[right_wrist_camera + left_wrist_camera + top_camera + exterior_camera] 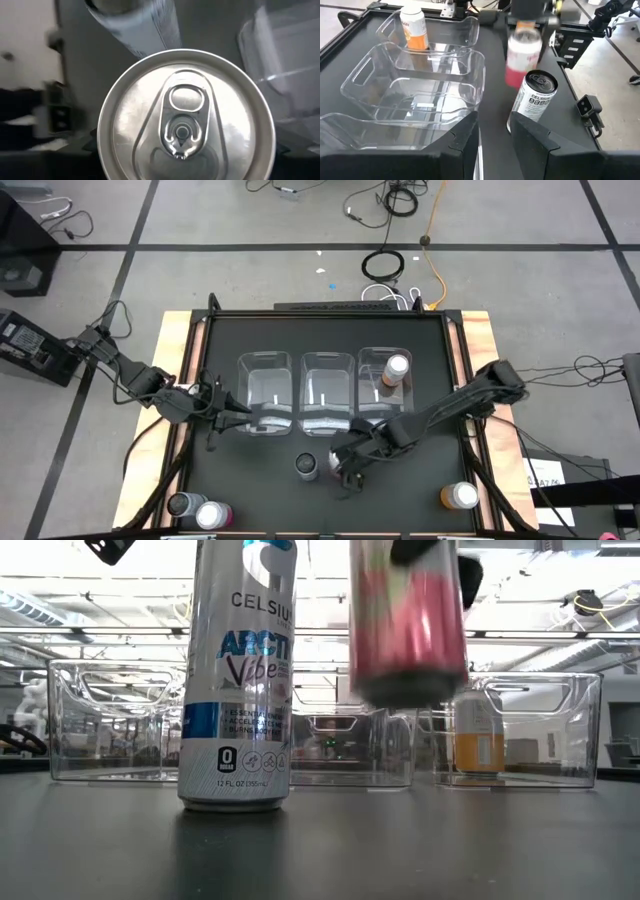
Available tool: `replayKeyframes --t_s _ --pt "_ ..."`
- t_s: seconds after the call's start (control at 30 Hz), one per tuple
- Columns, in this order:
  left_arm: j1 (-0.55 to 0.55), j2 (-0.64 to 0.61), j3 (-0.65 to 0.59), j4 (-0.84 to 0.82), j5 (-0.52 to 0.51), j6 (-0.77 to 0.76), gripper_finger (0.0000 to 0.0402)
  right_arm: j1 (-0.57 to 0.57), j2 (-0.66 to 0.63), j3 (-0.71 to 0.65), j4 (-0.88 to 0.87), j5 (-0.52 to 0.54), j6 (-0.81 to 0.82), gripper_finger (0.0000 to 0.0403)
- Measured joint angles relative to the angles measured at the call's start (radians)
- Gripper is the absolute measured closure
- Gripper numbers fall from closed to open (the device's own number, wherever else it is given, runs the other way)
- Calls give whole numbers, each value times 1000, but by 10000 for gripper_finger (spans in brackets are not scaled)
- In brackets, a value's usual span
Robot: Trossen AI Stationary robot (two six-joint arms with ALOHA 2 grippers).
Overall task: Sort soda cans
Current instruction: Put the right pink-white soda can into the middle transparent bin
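A: From above, what is the right gripper [345, 465] doing?
B: It is reaching in over the front of the black table [420, 330], just beside the grey-white can [306, 467] that is standing upright there. The arm is hiding what it grips from this view. The left gripper [232, 413] is waiting at the front edge of the left bin [265, 392], with its fingers standing narrowly apart and nothing between them.
A: And the other cans?
B: One orange can [394, 373] is standing in the right bin [384, 388]; the middle bin [326, 392] is sitting between the two. Another orange can [459, 496] is standing near the front right corner, and a dark can [184, 504] and a pink one [214, 515] are touching at the front left.
A: At table height?
B: The pink can [408, 625] is hanging clear of the table, blurred, gripped at its top. The Celsius can is standing next to it.
A: The left wrist camera?
B: The left fingers [462, 145] are showing a narrow gap. Beyond them the right gripper is clamping the pink can above the table, just behind the upright grey-white one.
A: The right wrist camera?
B: The held can's silver lid is filling the view, sitting between that gripper's fingers.
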Motion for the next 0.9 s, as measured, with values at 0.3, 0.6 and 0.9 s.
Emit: replayKeyframes --t_s 0.3,0.6,0.9 --pt "0 0 0 -6 -5 93 281 -3 -177 0 -9 150 135 127" --pt "23 0 -1 -30 -11 177 281 -148 -206 2 -15 310 195 127" --pt "75 -4 -1 -56 -11 284 281 -340 -51 2 -14 240 271 127"
